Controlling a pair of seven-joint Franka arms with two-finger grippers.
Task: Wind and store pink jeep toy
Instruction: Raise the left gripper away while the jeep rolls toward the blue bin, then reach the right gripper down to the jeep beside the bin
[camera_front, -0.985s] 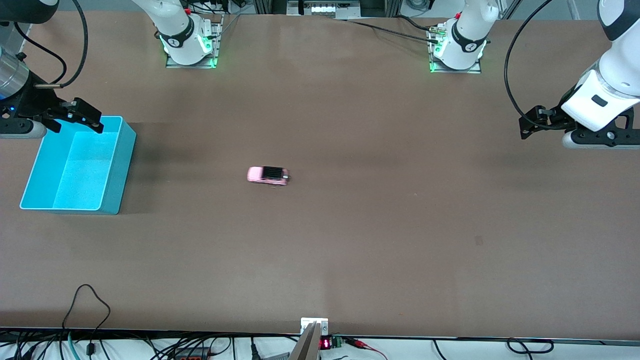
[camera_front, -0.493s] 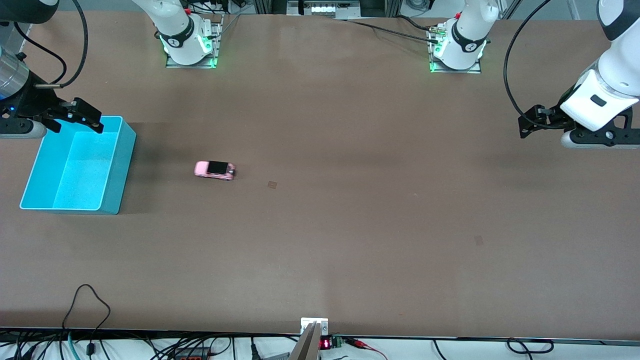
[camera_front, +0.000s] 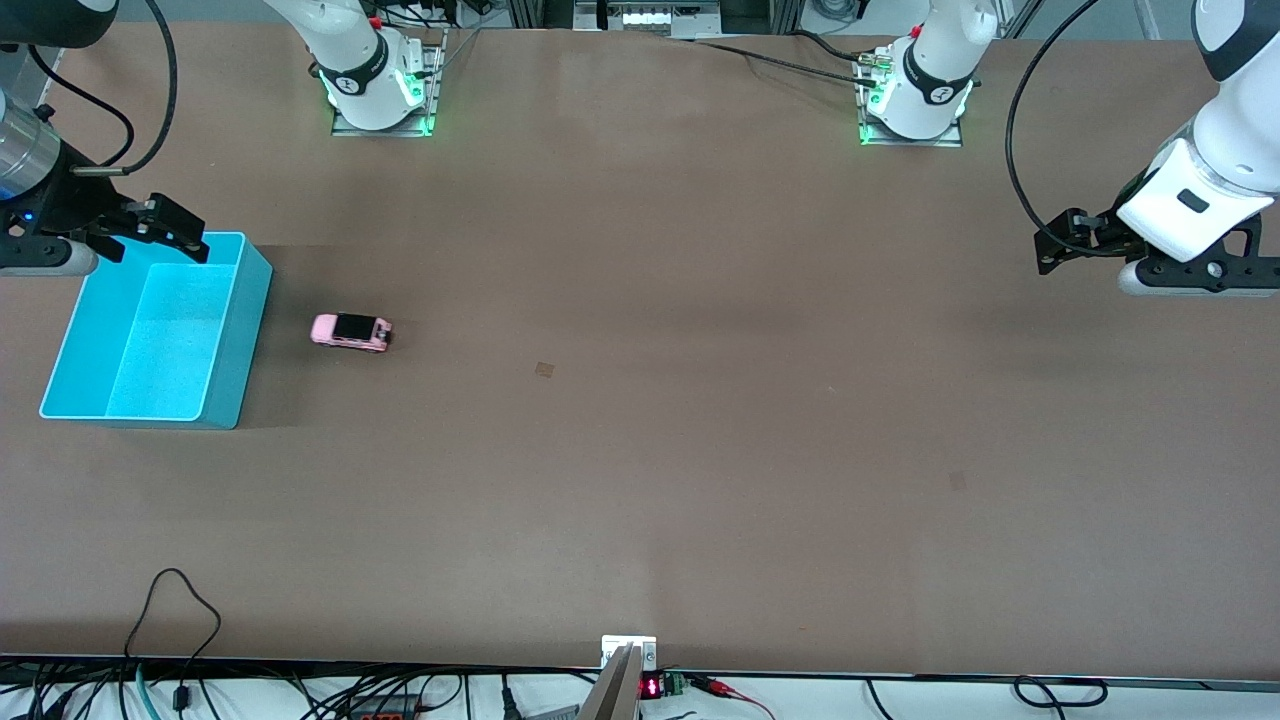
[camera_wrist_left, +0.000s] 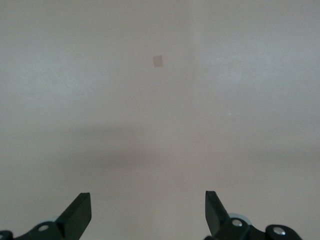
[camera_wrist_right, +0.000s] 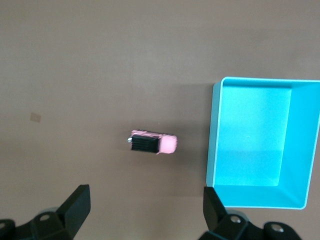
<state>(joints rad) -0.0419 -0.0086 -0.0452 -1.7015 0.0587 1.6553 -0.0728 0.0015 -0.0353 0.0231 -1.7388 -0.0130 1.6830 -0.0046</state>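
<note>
The pink jeep toy (camera_front: 351, 331) stands on the brown table, a short way from the turquoise bin (camera_front: 236, 330) on its left-arm side. It also shows in the right wrist view (camera_wrist_right: 152, 143), beside the bin (camera_wrist_right: 215, 140). My right gripper (camera_front: 155, 232) is open and empty, up in the air over the bin's farther rim. My left gripper (camera_front: 1065, 240) is open and empty, up over bare table at the left arm's end. In the left wrist view the open fingertips (camera_wrist_left: 80, 210) frame bare table only.
The bin is empty inside. A small tan patch (camera_front: 544, 370) marks the table's middle, also in the right wrist view. Cables (camera_front: 170, 610) lie at the table's near edge. The two arm bases (camera_front: 375, 80) stand along the edge farthest from the camera.
The jeep has rolled by itself across the table toward the bin, from the middle to close beside it. Both arms have hardly moved.
</note>
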